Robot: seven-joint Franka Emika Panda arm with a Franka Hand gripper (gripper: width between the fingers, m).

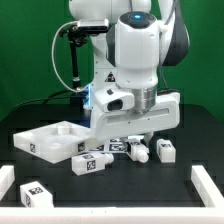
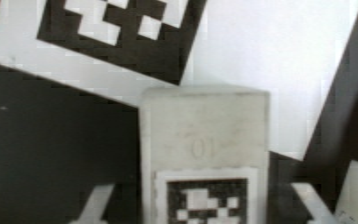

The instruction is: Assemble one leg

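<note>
— Progress, going by the exterior view?

— Early, by the look of it. Shows the gripper (image 1: 130, 138) low over a cluster of small white blocks (image 1: 166, 151) on the black table (image 1: 198, 140), just to the exterior view's right of the tray piece (image 1: 50, 140). Shows nothing fastened to that tray piece, as far as can be made out.

— And the leg there?

— Likely one of the blocks under the gripper; cannot say which from that angle. Cannot read the jaws there either: hidden from that side.

— Wrist view, then?

— Puts the leg (image 2: 202, 130) flat on the dark table, lengthwise between the two fingers (image 2: 98, 203), marker tag (image 2: 208, 200) facing up at the near end. Places its far end at the edge of a large white tagged surface (image 2: 265, 70); touching or just beside, cannot tell. Cannot tell from it whether the fingers are closed on the leg.

— Left to do?

— Nearly everything, by this reckoning. Remaining: lifting the leg, carrying it to the tray piece, fixing it in place. Amounts to the grasp stage of the pick. Worth keeping the fingers square on the block's long sides while lifting.
</note>
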